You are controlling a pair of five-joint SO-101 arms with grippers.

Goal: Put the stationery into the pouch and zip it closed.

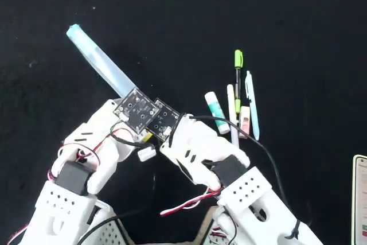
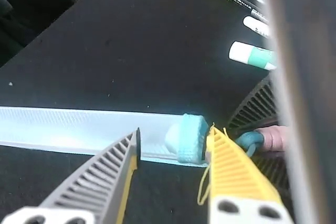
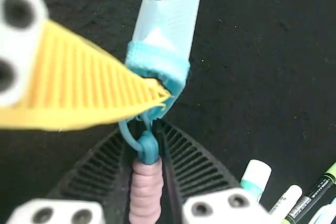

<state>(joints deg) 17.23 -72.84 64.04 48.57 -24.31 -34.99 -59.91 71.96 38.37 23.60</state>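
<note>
We are looking at a pale blue pouch lying slantwise from the upper left of the high view toward the centre; we cannot tell what it is holding. The left gripper is straddling its near end with fingers apart, the yellow one touching the teal end tab. The right gripper is pinching its fingers together on the pink zipper pull. The stationery is lying outside the pouch, right of centre on the black tabletop: a glue stick, a white pen, a green-capped marker, a light blue pen and a small pink item we cannot identify. In the high view the arms are covering the pouch's near end, and a pale object is being cut off at the right edge.
</note>
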